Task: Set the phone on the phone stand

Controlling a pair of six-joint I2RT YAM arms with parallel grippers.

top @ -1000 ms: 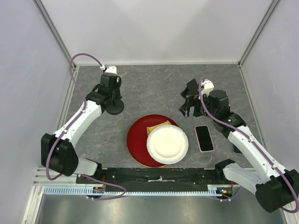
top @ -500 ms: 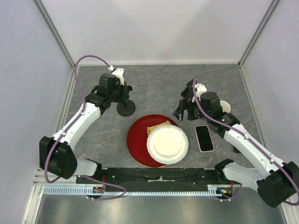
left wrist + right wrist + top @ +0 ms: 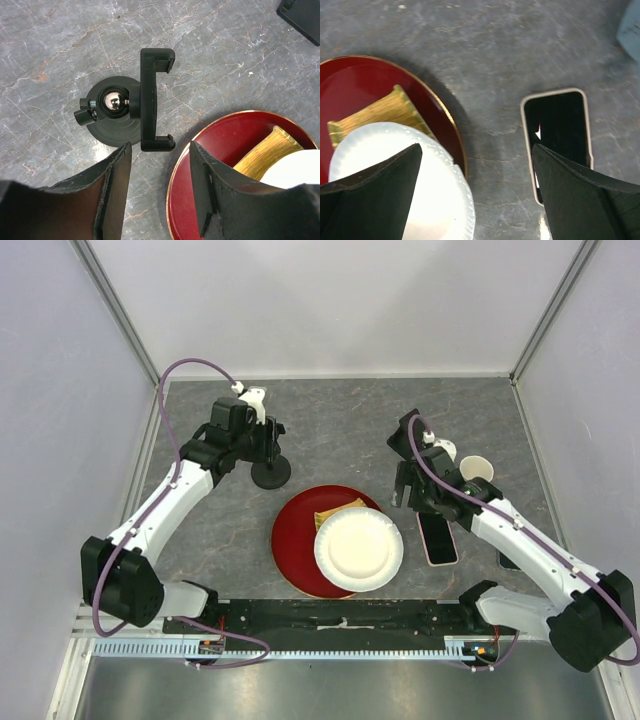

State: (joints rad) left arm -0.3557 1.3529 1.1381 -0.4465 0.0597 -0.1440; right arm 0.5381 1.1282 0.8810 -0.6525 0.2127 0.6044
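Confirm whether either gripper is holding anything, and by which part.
Nothing held. Left gripper is open over the matte black plastic phone stand; right gripper is open near the pale-rimmed black phone.

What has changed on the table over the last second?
The phone stand slid right, toward the red plate, along with the left gripper, now open just short of it. The right gripper, open and empty, came nearer, almost over the far end of the phone. The phone, the red plate and the paper plate stayed put.
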